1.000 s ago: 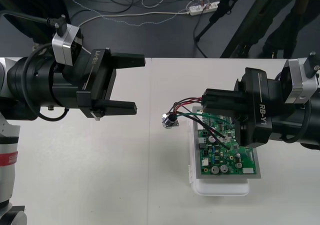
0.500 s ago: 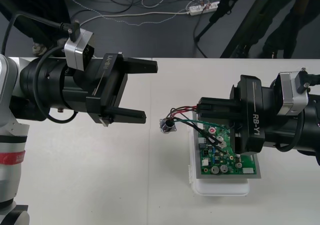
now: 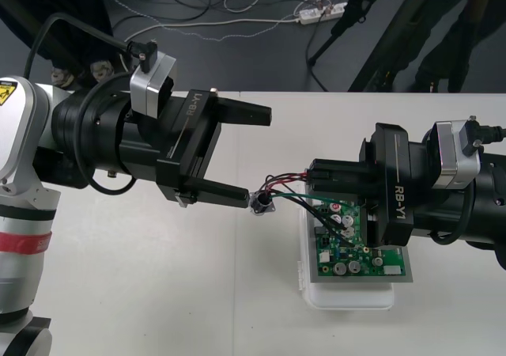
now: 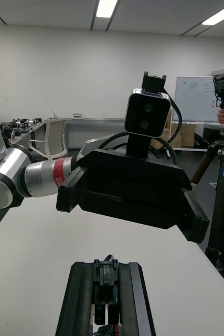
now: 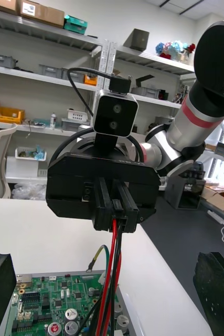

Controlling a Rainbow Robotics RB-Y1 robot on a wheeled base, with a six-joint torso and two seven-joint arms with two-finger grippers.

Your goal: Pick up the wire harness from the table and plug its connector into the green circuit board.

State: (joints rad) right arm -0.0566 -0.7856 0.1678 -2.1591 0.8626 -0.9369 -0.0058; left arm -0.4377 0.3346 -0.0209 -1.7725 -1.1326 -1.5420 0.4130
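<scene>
**Pale table, cluttered floor behind**

A plain light table (image 3: pixel 118 293) spans the front view. Beyond its far edge runs a strip of dark grey floor (image 3: pixel 269 63). Thin white and black cables (image 3: pixel 229 22) trail across it to a white power strip (image 3: pixel 322 11). Black tripod legs (image 3: pixel 387 43) slant down just right of that strip.

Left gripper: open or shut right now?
Open. The left gripper has its fingers far apart in the front view, one of them close to the metal socket.
</scene>
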